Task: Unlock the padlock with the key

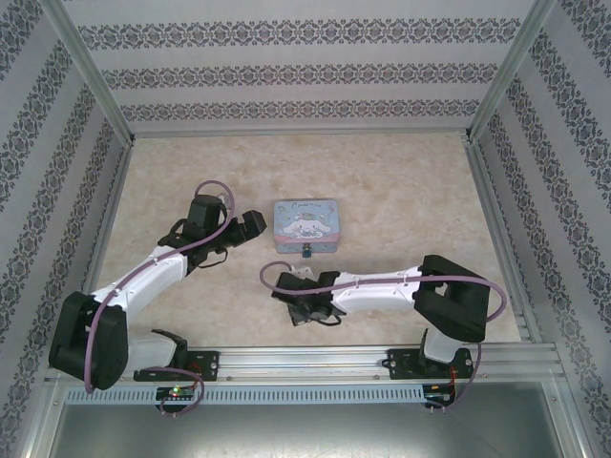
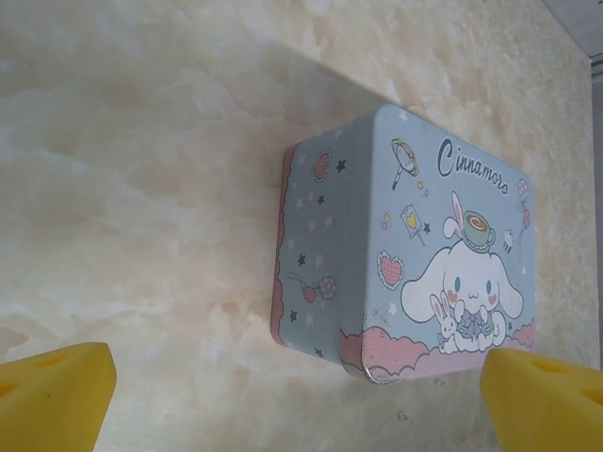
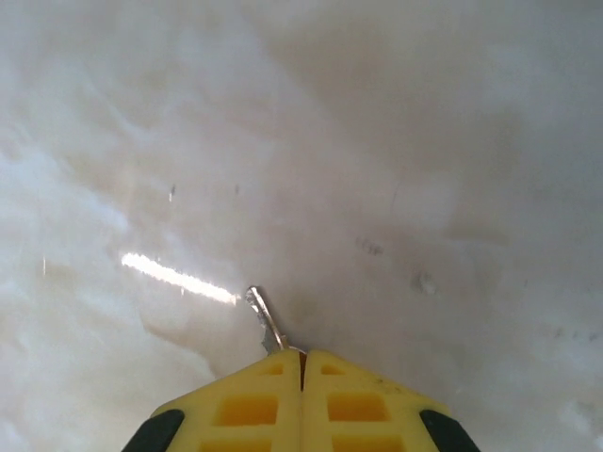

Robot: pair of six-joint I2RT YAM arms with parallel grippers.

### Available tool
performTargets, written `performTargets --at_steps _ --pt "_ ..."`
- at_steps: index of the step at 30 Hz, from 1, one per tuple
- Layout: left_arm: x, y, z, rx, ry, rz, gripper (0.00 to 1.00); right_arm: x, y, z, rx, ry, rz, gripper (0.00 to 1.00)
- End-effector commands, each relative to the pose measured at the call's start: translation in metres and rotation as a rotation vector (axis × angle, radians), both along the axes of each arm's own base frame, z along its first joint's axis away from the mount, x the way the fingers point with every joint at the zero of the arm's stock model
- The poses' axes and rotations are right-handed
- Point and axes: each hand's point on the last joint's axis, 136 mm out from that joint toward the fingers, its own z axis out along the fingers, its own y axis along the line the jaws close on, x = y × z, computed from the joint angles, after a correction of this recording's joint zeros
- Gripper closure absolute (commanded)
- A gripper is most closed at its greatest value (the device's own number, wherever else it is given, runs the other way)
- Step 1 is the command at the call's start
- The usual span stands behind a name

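Pinching key [image 3: 265, 320], right fingers [image 3: 247, 400] closed, open tabletop [image 3: 424, 141] around

a beige, marble-patterned table [image 1: 401, 181] spreads across the middle of the top view, framed by metal rails [image 1: 382, 361]. a pale blue cartoon-printed tin [image 1: 305, 224] lies flat on it just above centre, lid up. a tiny dark padlock [image 1: 307, 252] sits at the tin's lower edge; whether it touches the table is unclear.
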Motion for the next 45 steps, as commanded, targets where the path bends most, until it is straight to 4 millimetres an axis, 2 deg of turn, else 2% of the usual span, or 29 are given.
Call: performTargets --at_steps 1,4,19,29,38,45 --pt "0.009 0.002 0.004 -0.026 -0.017 0.03 0.01 0.002 -0.021 -0.02 -0.059 0.03 -0.01 0.97" --pt "0.009 0.002 0.004 -0.033 -0.014 0.032 0.01 0.01 -0.021 -0.013 -0.031 0.014 -0.014 1.0" --pt "0.005 -0.022 0.004 -0.199 0.018 -0.007 0.0 0.039 -0.028 0.021 0.132 -0.027 -0.094 1.0" --pt "-0.009 -0.052 0.001 -0.27 0.044 -0.061 0.0 0.05 -0.033 0.037 0.205 -0.052 -0.154 1.0" --pt "-0.02 -0.078 0.003 -0.376 0.077 -0.072 0.02 0.067 -0.036 0.071 0.301 -0.113 -0.206 1.0" --pt "-0.022 -0.08 0.002 -0.348 0.082 -0.07 0.02 0.065 -0.037 0.071 0.321 -0.092 -0.208 1.0"
